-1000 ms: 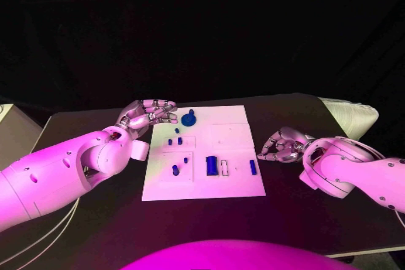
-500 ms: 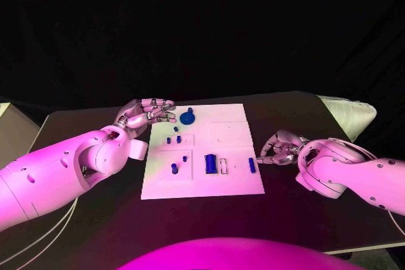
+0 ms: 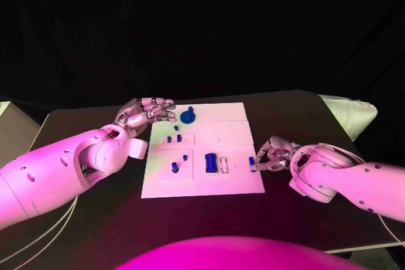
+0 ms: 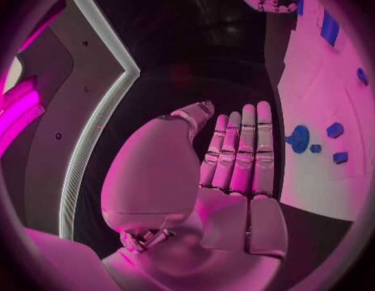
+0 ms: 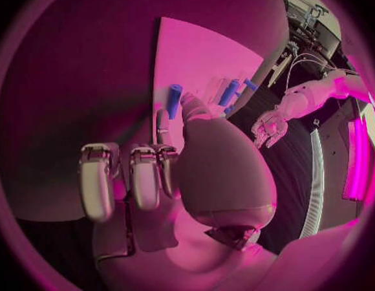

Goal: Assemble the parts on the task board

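While the task board (image 3: pixel 227 182) lies between both hands, the right hand (image 3: pixel 273 156) sits at its right edge, fingers curled beside a slim blue part (image 3: pixel 251 163); whether they pinch it, I cannot tell. The left hand (image 3: pixel 145 113) hovers empty, fingers apart, beside the far corner. Judged step: picking up that part, which calls for a secure pinch before lifting.

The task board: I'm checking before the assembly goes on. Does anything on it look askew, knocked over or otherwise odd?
Nothing stands out. The task board lies flat on the table, the blue parts sit on it in their places, and the right hand is at its right edge, by a small blue part.
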